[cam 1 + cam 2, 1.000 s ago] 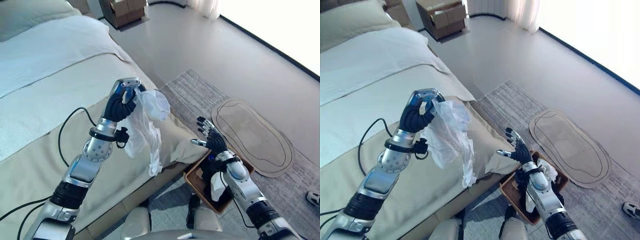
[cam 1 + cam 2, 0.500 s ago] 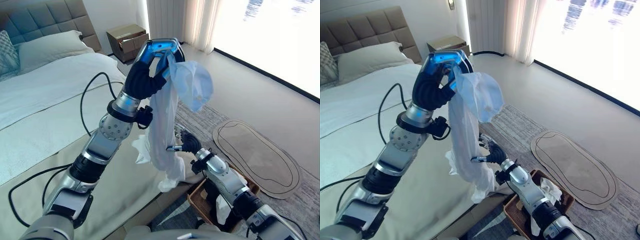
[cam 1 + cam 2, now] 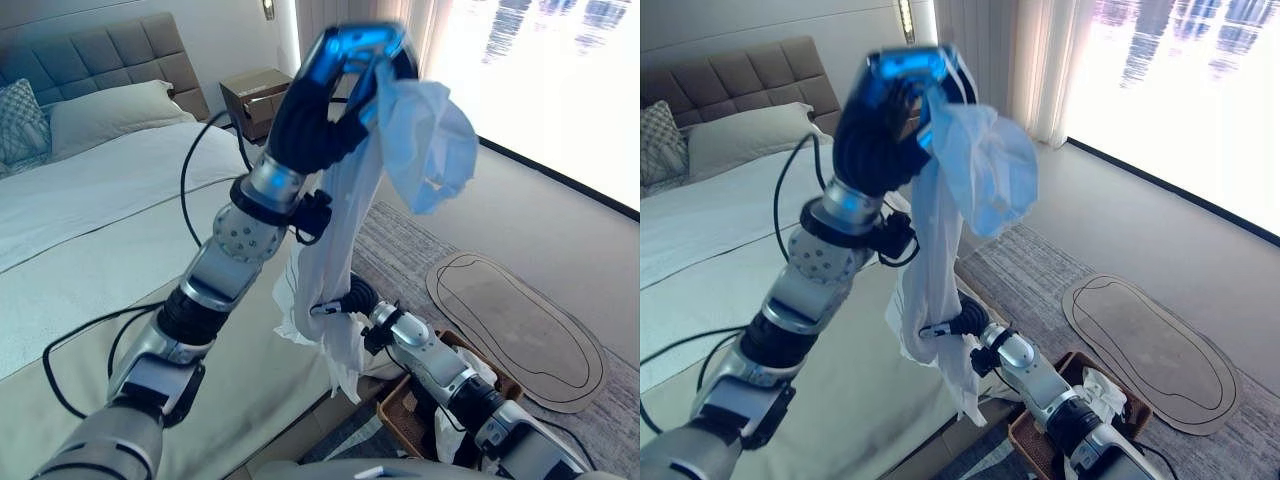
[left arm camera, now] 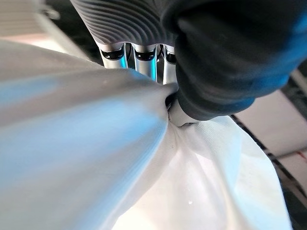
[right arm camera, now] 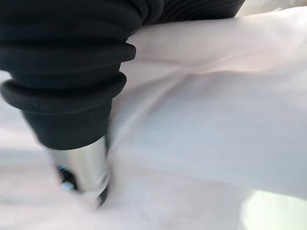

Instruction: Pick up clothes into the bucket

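Note:
My left hand (image 3: pixel 318 112) is raised high above the bed's edge, shut on the top of a long white garment (image 3: pixel 335 255). The cloth hangs down from it, with one loose end flopping out to the right. In the left wrist view the fingers and thumb (image 4: pixel 216 57) pinch the white cloth (image 4: pixel 192 182). My right hand (image 3: pixel 965 318) is lower down, open, its fingers lying against the garment's lower part. A brown basket (image 3: pixel 1134 410) stands on the floor by the bed's corner at the lower right, with white clothes (image 3: pixel 1102 385) in it.
The bed (image 3: pixel 90 260) with a beige cover fills the left side. A grey rug (image 3: pixel 405 250) with an oval beige mat (image 3: pixel 520 320) lies to the right. A wooden nightstand (image 3: pixel 250 95) stands by the far wall.
The view has tilted up. My left hand has lifted the garment off the bed and higher. My right hand has moved up from the basket to the hanging cloth.

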Controlling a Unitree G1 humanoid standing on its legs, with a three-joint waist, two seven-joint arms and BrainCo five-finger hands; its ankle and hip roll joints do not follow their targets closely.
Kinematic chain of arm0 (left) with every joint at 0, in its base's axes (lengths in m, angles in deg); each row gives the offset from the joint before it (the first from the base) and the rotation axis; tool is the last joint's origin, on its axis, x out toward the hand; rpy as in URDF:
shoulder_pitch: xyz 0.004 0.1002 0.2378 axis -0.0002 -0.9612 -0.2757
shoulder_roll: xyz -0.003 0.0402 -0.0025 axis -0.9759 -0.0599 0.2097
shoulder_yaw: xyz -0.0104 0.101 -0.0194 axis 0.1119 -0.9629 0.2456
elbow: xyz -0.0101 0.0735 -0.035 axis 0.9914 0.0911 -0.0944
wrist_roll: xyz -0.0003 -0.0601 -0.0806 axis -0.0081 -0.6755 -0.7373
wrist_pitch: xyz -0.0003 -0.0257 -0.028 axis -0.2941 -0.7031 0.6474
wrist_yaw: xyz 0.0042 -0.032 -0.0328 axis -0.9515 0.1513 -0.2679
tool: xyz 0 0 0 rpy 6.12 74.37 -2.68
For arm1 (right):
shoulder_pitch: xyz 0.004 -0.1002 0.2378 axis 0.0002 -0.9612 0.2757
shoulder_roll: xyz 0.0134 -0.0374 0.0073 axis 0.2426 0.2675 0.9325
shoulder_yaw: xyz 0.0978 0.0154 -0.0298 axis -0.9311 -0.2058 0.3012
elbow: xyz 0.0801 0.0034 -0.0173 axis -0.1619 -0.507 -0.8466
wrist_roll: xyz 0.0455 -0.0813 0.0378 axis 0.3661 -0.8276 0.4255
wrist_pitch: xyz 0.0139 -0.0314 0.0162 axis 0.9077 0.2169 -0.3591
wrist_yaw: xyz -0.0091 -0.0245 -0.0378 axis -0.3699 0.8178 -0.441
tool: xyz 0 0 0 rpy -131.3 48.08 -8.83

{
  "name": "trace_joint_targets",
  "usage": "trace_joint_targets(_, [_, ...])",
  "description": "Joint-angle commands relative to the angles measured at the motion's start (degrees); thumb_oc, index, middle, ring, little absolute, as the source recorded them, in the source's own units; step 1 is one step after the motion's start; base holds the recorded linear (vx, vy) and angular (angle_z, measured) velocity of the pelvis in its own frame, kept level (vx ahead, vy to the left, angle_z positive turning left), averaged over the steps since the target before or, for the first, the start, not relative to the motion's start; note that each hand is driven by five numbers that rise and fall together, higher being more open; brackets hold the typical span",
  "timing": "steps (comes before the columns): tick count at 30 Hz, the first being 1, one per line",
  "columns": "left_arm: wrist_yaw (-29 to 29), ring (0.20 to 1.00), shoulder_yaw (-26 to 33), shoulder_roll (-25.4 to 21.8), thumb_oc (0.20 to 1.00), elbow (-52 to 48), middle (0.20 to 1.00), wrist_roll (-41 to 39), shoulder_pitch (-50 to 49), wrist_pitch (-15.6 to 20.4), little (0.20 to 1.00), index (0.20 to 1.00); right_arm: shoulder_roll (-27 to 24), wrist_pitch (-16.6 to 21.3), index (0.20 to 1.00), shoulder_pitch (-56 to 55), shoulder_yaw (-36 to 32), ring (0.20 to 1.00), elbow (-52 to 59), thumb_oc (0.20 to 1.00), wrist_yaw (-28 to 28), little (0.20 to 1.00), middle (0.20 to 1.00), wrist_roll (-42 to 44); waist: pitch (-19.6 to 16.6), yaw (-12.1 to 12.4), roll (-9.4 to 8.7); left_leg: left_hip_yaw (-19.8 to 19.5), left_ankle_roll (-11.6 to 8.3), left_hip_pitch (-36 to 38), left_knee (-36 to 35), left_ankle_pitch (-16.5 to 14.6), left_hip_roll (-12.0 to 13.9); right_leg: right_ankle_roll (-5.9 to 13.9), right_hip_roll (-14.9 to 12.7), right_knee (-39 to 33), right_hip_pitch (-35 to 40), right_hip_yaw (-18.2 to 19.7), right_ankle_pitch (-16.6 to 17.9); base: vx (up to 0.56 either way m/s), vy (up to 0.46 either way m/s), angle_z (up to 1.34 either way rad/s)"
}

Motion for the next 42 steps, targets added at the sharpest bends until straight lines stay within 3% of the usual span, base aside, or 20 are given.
trace_joint_targets(1, [-2.18, 0.200, 0.24, 0.26, 0.200, 0.49, 0.200, -2.01, 6.19, 1.59, 0.200, 0.200, 1.57, 1.23, 0.200, 2.04, 0.86, 0.200, 1.46, 0.200, 0.68, 0.200, 0.200, -1.47, -1.12, 1.62, -3.51, 1.25, -0.43, -0.60, -1.87, 0.46, 0.51, 3.10, -3.10, -2.71, 2.45, 1.01, 3.20, 0.00, 0.000, 0.00])
trace_joint_targets(8, [-2.35, 0.200, 1.21, -0.82, 0.200, 1.13, 0.200, -1.83, 6.55, 1.71, 0.200, 0.200, 0.60, 1.07, 0.200, -1.17, -1.29, 0.200, -0.34, 0.200, -0.07, 0.200, 0.200, -2.94, -1.78, 1.27, -3.63, 1.55, -0.42, 0.09, -2.02, 0.29, 0.54, 3.22, -2.99, -2.93, 2.83, 1.22, 3.32, 0.00, 0.000, 0.00])
trace_joint_targets(14, [-3.87, 0.200, 5.78, -5.48, 0.200, 2.43, 0.200, -1.66, 2.80, 2.27, 0.200, 0.200, -2.33, 1.65, 0.200, -7.17, -7.30, 0.200, 1.46, 0.200, -1.05, 0.200, 0.200, -2.11, -2.29, 0.71, -3.87, 2.23, -0.59, 0.55, -2.24, 0.32, 0.82, 3.25, -2.65, -3.52, 2.97, 1.67, 3.60, 0.00, 0.000, 0.00])
trace_joint_targets(19, [-4.34, 0.200, 12.52, -8.75, 0.200, 2.94, 0.200, -1.98, -8.65, 2.91, 0.200, 0.200, -4.31, 3.79, 0.200, -12.32, -15.39, 0.200, 7.13, 0.200, -2.50, 0.200, 0.200, 1.23, -2.66, 0.10, -4.00, 2.84, -0.84, 0.58, -2.67, 0.60, 1.32, 3.02, -2.12, -4.14, 2.47, 2.23, 3.93, -0.03, -0.012, -0.07])
trace_joint_targets(20, [-4.80, 0.200, 15.25, -8.75, 0.200, 3.45, 0.200, -1.24, -15.01, 3.11, 0.200, 0.200, -3.88, 4.95, 0.200, -13.96, -19.06, 0.200, 9.32, 0.200, -3.47, 0.200, 0.200, 4.62, -2.58, -0.16, -4.04, 3.10, -0.90, 0.67, -2.73, 0.68, 1.46, 2.91, -1.88, -4.23, 2.33, 2.56, 3.99, -0.01, -0.011, -0.10])
trace_joint_targets(23, [-6.39, 0.200, 17.48, -8.63, 0.200, 4.61, 0.200, 4.00, -21.31, 2.31, 0.200, 0.200, -3.46, 5.97, 0.200, -14.72, -21.22, 0.200, 11.20, 0.200, -3.79, 0.200, 0.200, 6.53, -2.54, -0.21, -4.12, 3.25, -1.00, 0.91, -2.84, 0.71, 1.65, 2.71, -1.64, -4.43, 2.43, 2.87, 3.95, -0.01, -0.009, -0.18])
trace_joint_targets(26, [-4.70, 0.200, 19.23, -3.76, 0.200, 10.42, 0.200, -0.02, -32.58, 2.14, 0.200, 0.200, -2.99, 7.94, 0.200, -15.54, -26.11, 0.200, 17.59, 0.200, -5.87, 0.200, 0.200, 8.85, -2.17, -0.60, -4.21, 3.75, -1.07, 1.23, -3.09, 0.75, 1.88, 2.38, -1.36, -4.70, 2.42, 3.17, 4.09, -0.01, 0.001, 0.01])
trace_joint_targets(32, [0.79, 0.200, 17.02, 1.74, 0.200, 19.28, 0.200, -8.19, -43.04, 0.46, 0.200, 0.200, -2.25, 9.35, 0.200, -15.96, -30.73, 0.200, 22.78, 0.200, -8.17, 0.200, 0.200, 11.02, -1.81, -0.48, -4.39, 4.22, -0.79, 1.28, -2.69, 0.48, 1.96, 2.11, -1.27, -4.60, 2.09, 4.07, 4.33, -0.01, -0.002, -0.06])
trace_joint_targets(38, [1.40, 0.200, 12.39, 4.56, 0.200, 34.01, 0.200, -2.66, -47.83, -4.68, 0.200, 0.200, -3.42, 9.82, 0.200, -16.30, -35.48, 0.200, 27.01, 0.200, -10.47, 0.200, 0.200, 10.84, -1.35, -0.86, -4.79, 4.39, -0.43, 1.15, -2.02, 0.16, 1.86, 2.16, -1.22, -4.16, 1.79, 4.47, 4.25, 0.00, -0.001, -0.01])
trace_joint_targets(39, [2.99, 1.000, 11.90, 6.22, 1.000, 38.29, 1.000, -6.56, -48.81, -6.27, 1.000, 1.000, -3.78, 10.14, 0.200, -16.45, -37.36, 0.200, 28.52, 0.200, -11.68, 0.200, 0.200, 10.68, -1.22, -1.00, -4.77, 4.44, -0.24, 1.03, -1.69, 0.01, 1.86, 2.16, -1.18, -3.92, 1.65, 4.63, 4.23, 0.00, 0.000, 0.00])
trace_joint_targets(42, [4.16, 1.000, 12.01, 7.04, 1.000, 41.39, 1.000, -8.85, -49.99, -8.39, 1.000, 1.000, -4.48, 10.19, 0.200, -16.55, -40.01, 0.200, 30.60, 0.200, -13.18, 0.200, 0.200, 8.84, -1.10, -1.31, -4.66, 4.54, -0.03, 0.96, -1.53, -0.13, 1.87, 2.20, -1.17, -3.78, 1.49, 4.71, 4.24, 0.00, 0.000, 0.00])
